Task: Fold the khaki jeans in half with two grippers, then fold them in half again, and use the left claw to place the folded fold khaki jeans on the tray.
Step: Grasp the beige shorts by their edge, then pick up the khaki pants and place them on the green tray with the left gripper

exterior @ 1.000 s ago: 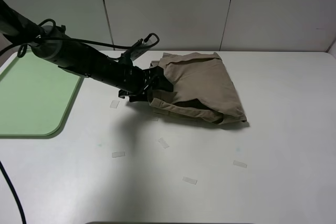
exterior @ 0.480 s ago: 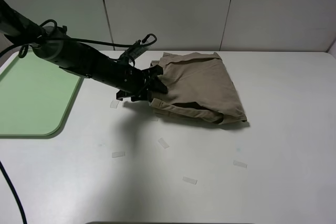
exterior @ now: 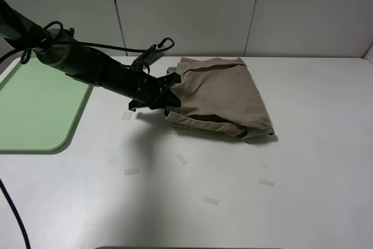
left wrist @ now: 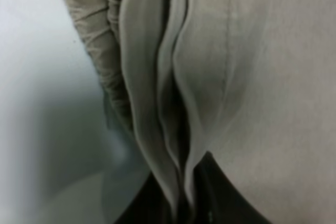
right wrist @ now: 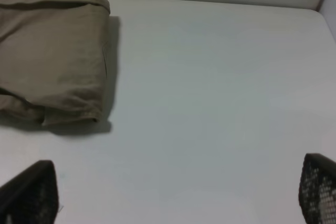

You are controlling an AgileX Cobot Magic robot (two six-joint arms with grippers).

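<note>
The khaki jeans (exterior: 221, 94) lie folded into a compact stack at the back middle of the white table. My left gripper (exterior: 169, 98) has its jaws shut on the stack's left edge, pinching several cloth layers. Up close in the left wrist view, the khaki jeans (left wrist: 220, 77) fill the middle and right of the frame, their folds squeezed between the dark fingers (left wrist: 152, 203). The pale green tray (exterior: 35, 106) sits at the far left, apart from the cloth. In the right wrist view, my right gripper (right wrist: 173, 198) stands open over bare table, well away from the khaki jeans (right wrist: 52, 56). The exterior view does not show the right arm.
Several small clear tape strips (exterior: 182, 158) lie on the table in front of the jeans. A black cable (exterior: 105, 48) runs along the left arm. A white panelled wall rises behind the table.
The left gripper's jaws have shut on the left edge of the folded jeans, flattening the layers there. The arm has barely shifted. The right gripper has stayed open.
</note>
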